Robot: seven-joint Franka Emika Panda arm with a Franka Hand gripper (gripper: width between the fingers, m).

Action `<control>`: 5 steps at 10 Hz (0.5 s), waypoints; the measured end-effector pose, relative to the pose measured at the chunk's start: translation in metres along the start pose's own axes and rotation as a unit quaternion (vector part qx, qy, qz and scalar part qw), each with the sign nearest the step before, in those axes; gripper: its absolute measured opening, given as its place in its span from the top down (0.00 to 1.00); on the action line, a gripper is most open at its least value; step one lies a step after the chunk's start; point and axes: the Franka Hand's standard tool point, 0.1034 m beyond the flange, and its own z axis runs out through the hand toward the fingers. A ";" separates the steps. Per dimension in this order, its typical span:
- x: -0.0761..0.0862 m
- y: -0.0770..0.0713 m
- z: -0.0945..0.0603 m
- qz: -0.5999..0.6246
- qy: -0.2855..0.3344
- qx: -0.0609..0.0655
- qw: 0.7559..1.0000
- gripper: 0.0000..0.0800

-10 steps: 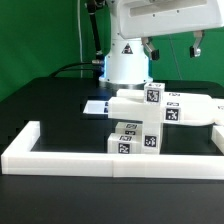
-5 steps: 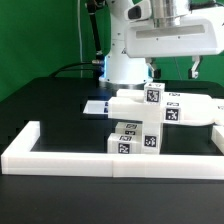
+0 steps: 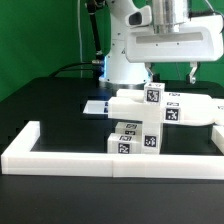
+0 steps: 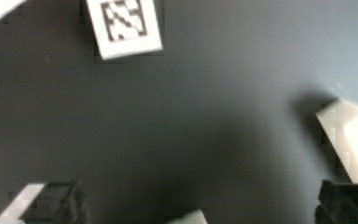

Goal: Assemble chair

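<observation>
Mostly the arm is cut off: the exterior view crops it at the top edge, so besides its white base behind, only the white wrist housing and the gripper (image 3: 171,71) beneath it show, hanging clear above the bench (image 3: 50,105). Its jaws stand released, spread wide with nothing between them; the wrist view shows the two dark fingertips (image 4: 43,202) apart over bare black surface.

Below and in front, the chair (image 3: 150,118) sits as a cluster of white tagged pieces: a long flat piece lying across blocky parts, which rest against the inner side of the border rail (image 3: 60,158). How those pieces join is hard to make out, since white runs into white. The long piece's end toward the exterior view's right is cropped.

Behind the cluster, the marker board (image 3: 95,106) lies flat, partly hidden. A white tagged card (image 4: 126,25) and white part edges (image 4: 350,135) show blurred in the wrist view.
</observation>
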 end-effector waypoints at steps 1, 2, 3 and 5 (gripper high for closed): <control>-0.016 0.002 0.013 -0.004 0.009 -0.007 1.000 0.19; -0.031 0.011 0.031 -0.010 0.019 -0.019 1.000 0.19; -0.036 0.014 0.039 -0.014 0.015 -0.027 0.999 0.19; -0.034 0.012 0.038 -0.014 0.017 -0.025 0.999 0.19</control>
